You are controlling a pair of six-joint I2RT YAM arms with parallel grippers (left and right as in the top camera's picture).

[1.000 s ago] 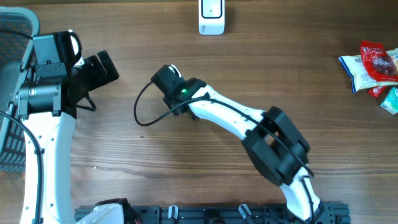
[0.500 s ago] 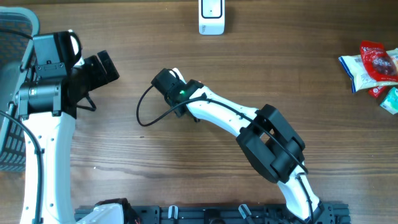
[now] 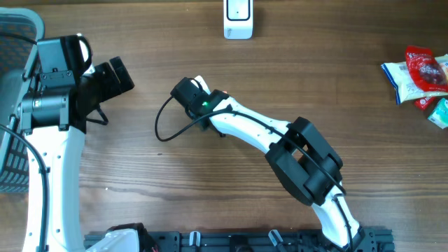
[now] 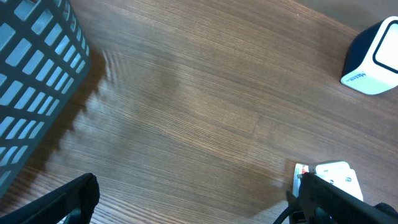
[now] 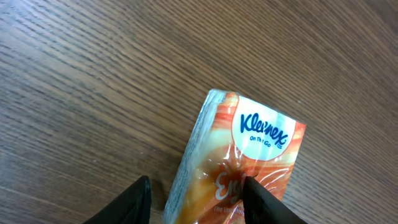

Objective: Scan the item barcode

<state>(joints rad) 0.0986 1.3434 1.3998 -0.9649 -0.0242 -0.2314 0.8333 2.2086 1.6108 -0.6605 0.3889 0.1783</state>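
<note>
Wooden surface point(image 3: 140, 189) carries a tissue pack point(image 5: 239, 162) lying flat, white scanner point(image 3: 238, 19) at the far edge, snack packets point(image 3: 420, 77) right, basket point(image 3: 10, 42) left.

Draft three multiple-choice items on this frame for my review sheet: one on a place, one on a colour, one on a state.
1. Where on the wooden table does the white box-shaped barcode scanner stand in the overhead view?
A) bottom left corner
B) top edge, centre
C) right edge

2. What colour is most of the soft plastic-wrapped Kleenex tissue pack?
A) green
B) black
C) orange

3. How does the right claw stand?
A) one finger over the tissue pack, the other beside it
B) shut on the scanner
C) over bare wood, nothing between its fingers

Answers:
1. B, since the overhead view shows the scanner at the top edge, about midway across.
2. C, since the right wrist view shows an orange wrapper with a white logo patch.
3. A, since the right wrist view shows one dark finger over the pack and the other beside it.
</note>
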